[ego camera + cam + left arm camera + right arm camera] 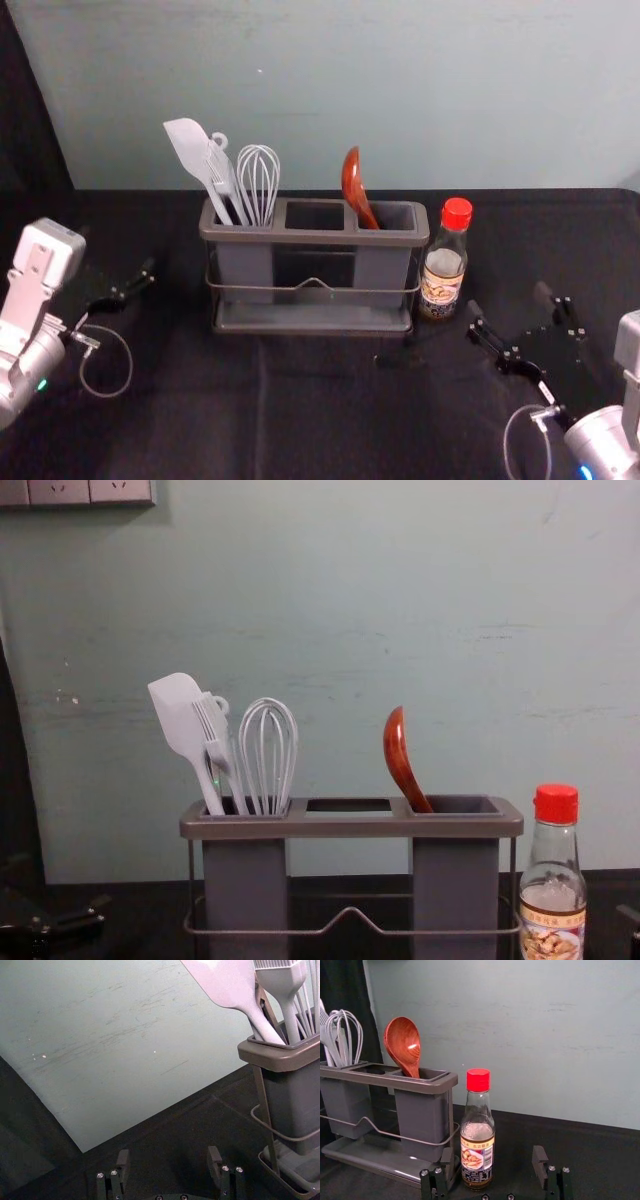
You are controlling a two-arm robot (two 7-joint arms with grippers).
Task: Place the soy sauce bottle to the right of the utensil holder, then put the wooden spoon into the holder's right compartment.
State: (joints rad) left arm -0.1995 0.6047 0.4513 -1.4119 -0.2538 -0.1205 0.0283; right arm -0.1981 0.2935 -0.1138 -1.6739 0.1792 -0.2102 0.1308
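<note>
The grey utensil holder [315, 238] stands mid-table. In its right compartment the wooden spoon [354, 185] leans, bowl up; the spoon [402, 1045] also shows in the right wrist view. The red-capped soy sauce bottle [443, 262] is upright just right of the holder. My right gripper [508, 299] is open, to the right of and nearer than the bottle; in its wrist view the right gripper [493, 1155] holds nothing. My left gripper [117, 252] is left of the holder; the left gripper [169, 1156] is open and empty in its wrist view.
A white spatula [190, 150], a brush [215, 735] and a whisk [259, 180] stand in the holder's left compartment. A wire rail [350, 915] runs across the holder's front. Behind the black-covered table [320, 410] rises a pale wall [330, 90].
</note>
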